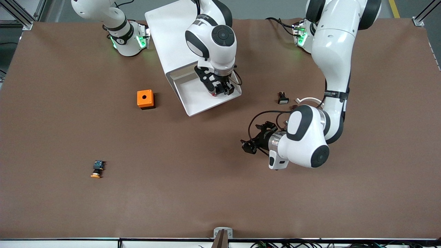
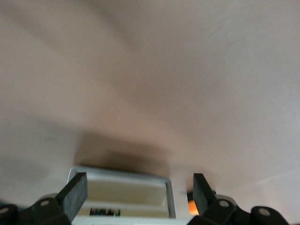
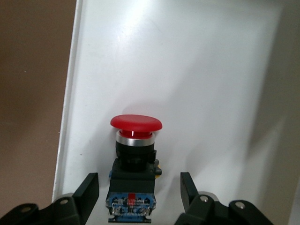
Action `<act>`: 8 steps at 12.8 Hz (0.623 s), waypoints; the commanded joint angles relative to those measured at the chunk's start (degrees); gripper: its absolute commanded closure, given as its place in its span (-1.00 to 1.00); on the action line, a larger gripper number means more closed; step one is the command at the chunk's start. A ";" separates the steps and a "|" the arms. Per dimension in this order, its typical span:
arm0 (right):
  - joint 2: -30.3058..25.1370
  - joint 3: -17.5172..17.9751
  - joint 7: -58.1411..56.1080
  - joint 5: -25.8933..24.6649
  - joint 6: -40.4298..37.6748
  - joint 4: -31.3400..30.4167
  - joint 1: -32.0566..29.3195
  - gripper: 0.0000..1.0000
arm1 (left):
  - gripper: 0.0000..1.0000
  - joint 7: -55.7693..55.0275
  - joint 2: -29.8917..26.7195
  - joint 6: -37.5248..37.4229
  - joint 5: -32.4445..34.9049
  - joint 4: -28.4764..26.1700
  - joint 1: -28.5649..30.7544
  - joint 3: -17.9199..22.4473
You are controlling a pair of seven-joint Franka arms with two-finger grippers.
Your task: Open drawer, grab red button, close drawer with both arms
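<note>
Three buttons (image 3: 135, 164) (image 1: 97, 168) (image 1: 283, 98) (one red-capped), one orange cube (image 1: 145, 99), one cabinet (image 1: 172, 38).

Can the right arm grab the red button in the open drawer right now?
Probably yes. The right gripper is over the open drawer, its jaws open on either side of the button, and nothing else lies between them. The left gripper moves over the table.

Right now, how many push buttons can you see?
3, perhaps more hidden: the red-capped button lies in the open drawer under the right gripper; the orange-capped button lies nearer the front camera; a dark one lies on the table right of the drawer.
</note>
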 commanded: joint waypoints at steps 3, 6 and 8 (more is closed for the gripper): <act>0.23 -0.50 -0.38 0.84 -0.39 0.24 0.61 0.97 | -0.98 1.53 -4.96 7.31 9.85 -3.52 -3.52 0.51; -0.12 -0.50 -2.32 0.84 -0.91 1.46 -0.17 1.00 | -0.99 1.10 -6.19 9.86 13.91 -4.92 -5.28 0.59; -0.21 -0.67 -7.39 0.84 -7.12 5.57 -2.01 1.00 | -0.99 0.39 -8.03 15.12 18.72 -8.08 -7.30 0.51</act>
